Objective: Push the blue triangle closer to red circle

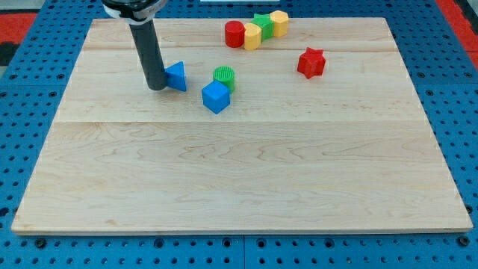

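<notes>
- one pale wooden board (239, 172) fills most of the view, lying on a blue pegboard surface (30, 45) that shows around its edges.
- my dark rod (149, 52) comes down from the view's top left, and my tip (157, 88) stands on the board right against the left side of the blue triangle (176, 76); there is nothing to spread or pinch, it is a bare rod pressing sideways on that block.
- the blue cube (215, 97) sits to the right of and slightly below the triangle, apart from it, with the green cylinder (224, 76) touching it at its upper right.
- the red star-shaped block (311, 62) stands alone toward the view's right, well apart from the others.
- near the view's top, four blocks form a tight slanting row: the red circle (234, 33) at the left end, then a yellow block (252, 36), a green block (263, 24) mostly hidden behind its neighbours, and another yellow block (279, 22) at the right end.
- the blue triangle lies down and to the left of the red circle, well apart from it, with the green cylinder roughly between the two but off to the lower side.
</notes>
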Robot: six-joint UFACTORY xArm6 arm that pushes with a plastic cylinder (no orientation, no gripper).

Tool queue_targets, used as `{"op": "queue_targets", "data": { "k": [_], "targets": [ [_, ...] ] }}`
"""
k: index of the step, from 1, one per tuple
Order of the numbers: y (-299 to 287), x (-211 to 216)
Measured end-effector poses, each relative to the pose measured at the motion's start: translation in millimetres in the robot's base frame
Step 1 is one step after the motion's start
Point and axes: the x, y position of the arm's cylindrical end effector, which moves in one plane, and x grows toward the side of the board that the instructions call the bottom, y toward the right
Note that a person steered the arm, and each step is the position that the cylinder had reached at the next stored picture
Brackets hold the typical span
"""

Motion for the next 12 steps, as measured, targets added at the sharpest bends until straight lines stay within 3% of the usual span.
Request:
{"op": "queue_targets", "data": {
  "k": [5,7,9,12],
  "targets": [
    [107,-34],
    [103,-63],
    [3,-63],
    [85,-67]
  ]
}}
